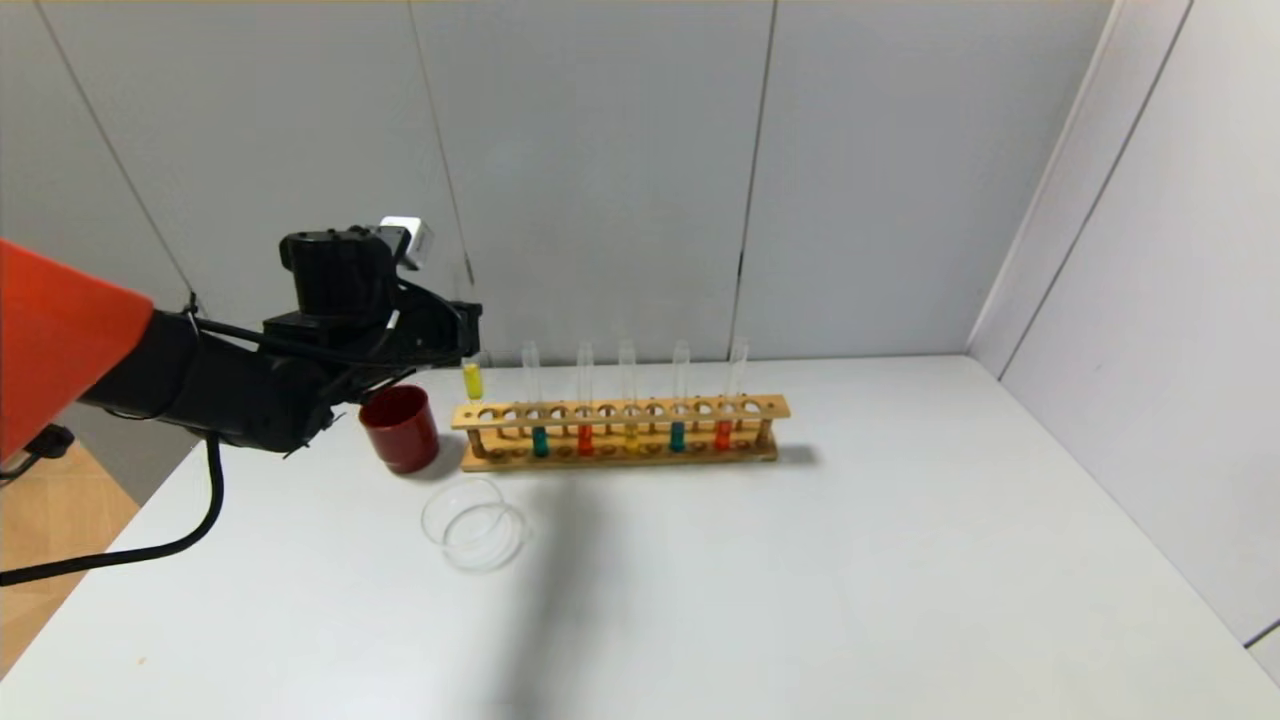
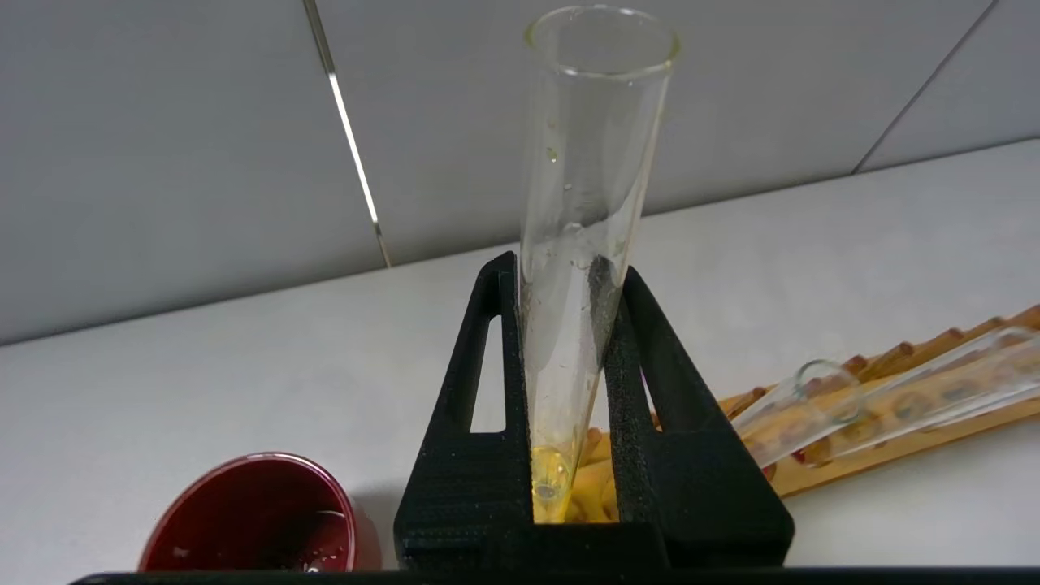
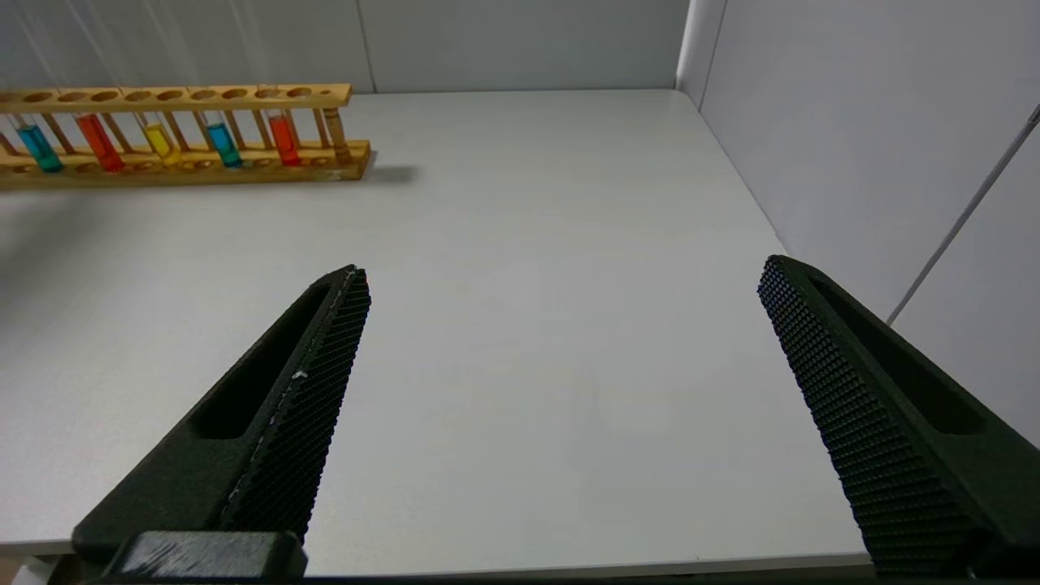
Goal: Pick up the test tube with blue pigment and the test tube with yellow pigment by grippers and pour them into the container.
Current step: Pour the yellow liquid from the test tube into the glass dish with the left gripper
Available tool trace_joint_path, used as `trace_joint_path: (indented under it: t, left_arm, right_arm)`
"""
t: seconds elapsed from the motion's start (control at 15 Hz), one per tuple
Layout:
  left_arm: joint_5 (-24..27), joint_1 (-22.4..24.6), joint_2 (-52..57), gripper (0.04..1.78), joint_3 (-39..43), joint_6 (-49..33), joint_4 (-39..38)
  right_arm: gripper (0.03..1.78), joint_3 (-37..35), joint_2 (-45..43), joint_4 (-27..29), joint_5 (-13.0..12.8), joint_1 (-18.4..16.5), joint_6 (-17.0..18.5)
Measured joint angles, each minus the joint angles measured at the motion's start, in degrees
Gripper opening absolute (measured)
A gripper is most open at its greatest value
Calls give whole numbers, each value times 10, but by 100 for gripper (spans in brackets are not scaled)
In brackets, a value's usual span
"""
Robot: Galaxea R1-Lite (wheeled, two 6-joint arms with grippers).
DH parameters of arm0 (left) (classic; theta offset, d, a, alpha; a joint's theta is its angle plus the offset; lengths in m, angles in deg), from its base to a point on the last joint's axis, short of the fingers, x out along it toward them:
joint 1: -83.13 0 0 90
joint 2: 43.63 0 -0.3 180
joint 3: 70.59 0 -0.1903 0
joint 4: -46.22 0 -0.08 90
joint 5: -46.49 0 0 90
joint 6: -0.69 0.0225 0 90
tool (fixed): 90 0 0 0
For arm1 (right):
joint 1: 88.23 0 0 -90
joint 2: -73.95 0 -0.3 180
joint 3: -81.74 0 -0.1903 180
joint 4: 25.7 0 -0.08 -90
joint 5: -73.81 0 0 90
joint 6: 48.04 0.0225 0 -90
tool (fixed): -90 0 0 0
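Note:
My left gripper (image 1: pixel 468 338) is shut on the test tube with yellow pigment (image 1: pixel 472 381), which hangs upright just above the left end of the wooden rack (image 1: pixel 620 410). In the left wrist view the black fingers (image 2: pixel 487 341) clamp the clear tube (image 2: pixel 581 203), and yellow liquid sits at its bottom. Two tubes with blue-teal liquid (image 1: pixel 540 440) (image 1: pixel 677 436) stand in the rack. The container (image 1: pixel 480 535), a clear glass dish, lies on the table in front of the rack's left end. My right gripper (image 3: pixel 561 276) stands open over bare table, far from the rack (image 3: pixel 187 96).
A dark red cup (image 1: pixel 400 428) stands just left of the rack, below my left wrist. The rack also holds two red tubes (image 1: pixel 585 438) and a duller yellow one (image 1: pixel 630 436). Grey walls close the table at the back and right.

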Motion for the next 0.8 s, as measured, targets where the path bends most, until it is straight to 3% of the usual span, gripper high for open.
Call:
trace_joint_path:
  t: [0.8]
  left_arm:
    - [5,0,164,32,25,15,128]
  right_arm:
    - [175,0,0,0,0,0,0]
